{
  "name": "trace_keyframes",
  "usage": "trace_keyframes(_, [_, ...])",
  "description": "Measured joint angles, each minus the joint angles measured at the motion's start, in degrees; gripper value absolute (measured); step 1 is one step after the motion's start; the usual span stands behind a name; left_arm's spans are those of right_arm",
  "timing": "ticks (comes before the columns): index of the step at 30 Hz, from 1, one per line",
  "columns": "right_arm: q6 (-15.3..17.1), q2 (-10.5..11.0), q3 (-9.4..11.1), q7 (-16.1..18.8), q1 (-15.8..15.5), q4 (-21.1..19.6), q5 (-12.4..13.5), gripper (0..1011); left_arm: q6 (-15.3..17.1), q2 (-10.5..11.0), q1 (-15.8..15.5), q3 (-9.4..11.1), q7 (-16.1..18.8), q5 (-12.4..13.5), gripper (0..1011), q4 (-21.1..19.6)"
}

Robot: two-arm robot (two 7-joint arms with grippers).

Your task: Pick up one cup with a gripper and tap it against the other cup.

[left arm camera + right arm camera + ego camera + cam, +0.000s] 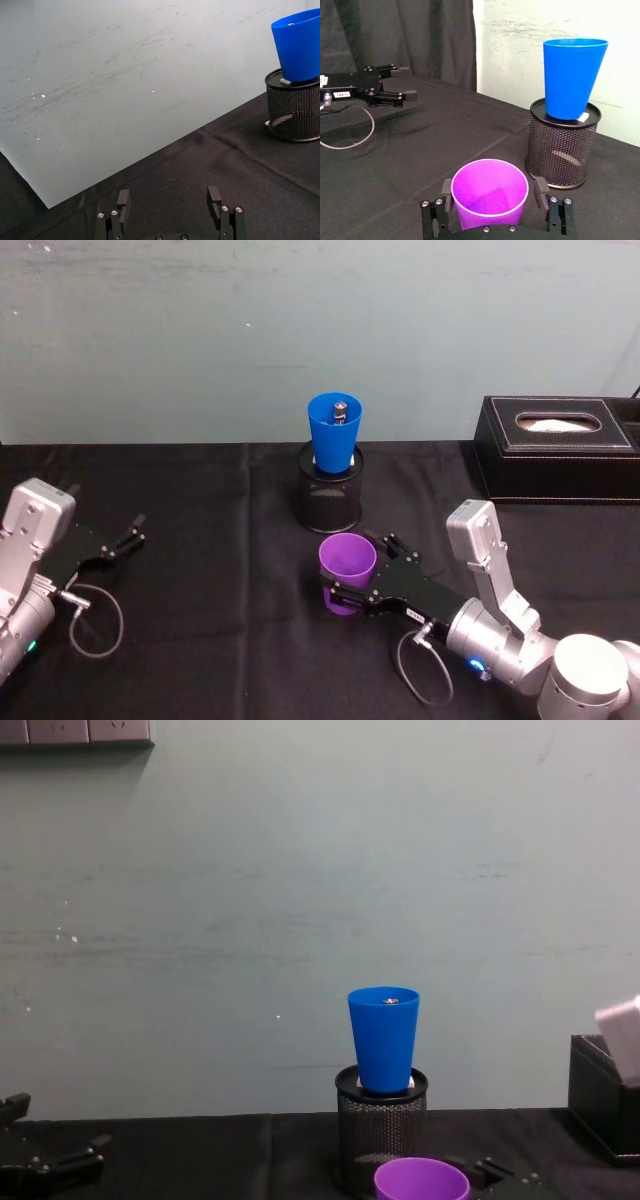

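1. At the far left of the black cloth, the left gripper hangs low over the table. Its fingers are spread with nothing between them, and it is well apart from both cups. I judge it idle for this task.
2. On that arm, the right wrist view catches a small white label. Its print looks like 188-2, but it is too small to be sure.
3. In the middle, toward the wall, the blue cup stands upright with its base resting on the closed, flat top of the black wire-mesh pen holder. Nothing touches it, and neither it nor the holder carries any writing.
4. Just in front of the holder, the purple cup stands mouth up, near the blue cup but apart from it. Its walls are plain.
5. The right gripper straddles the purple cup, with one finger on each side.
   - The right wrist view shows a sliver of gap at one finger, so I judge the fingers still spread and not yet pinching.
   - The reach looks done. The squeeze, the lift and the tap are all left.
   - The blue cup sits higher, so the purple one must be raised. The tap should be gentle, or the perched cup may topple.
6. A small white tag on the right gripper's body cannot be read.
7. At the far right, the black tissue box shows no lettering.
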Motion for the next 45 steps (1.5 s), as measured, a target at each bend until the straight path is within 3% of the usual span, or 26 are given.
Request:
trace_keyframes(16, [-0.71,-1.98,1.24,1.44,0.01,1.52,-1.45,1003,0.0,0.0,0.0,0.0,0.0,0.0,1000,0.0])
trace_keyframes(30, [-1.0,-2.02,1.28,1.54,-0.04,1.52,-1.61,1000,0.0,0.0,0.0,0.0,0.0,0.0,1000,0.0])
trace_keyframes(38, [-0.93,-1.98,1.22,1.5,-0.04,1.47,-1.49,810,0.0,0.0,0.0,0.0,0.0,0.0,1000,0.0])
trace_keyframes(45, [-0.9,-1.95,1.18,1.45,-0.04,1.42,-1.46,768,0.0,0.0,0.0,0.0,0.0,0.0,1000,0.0])
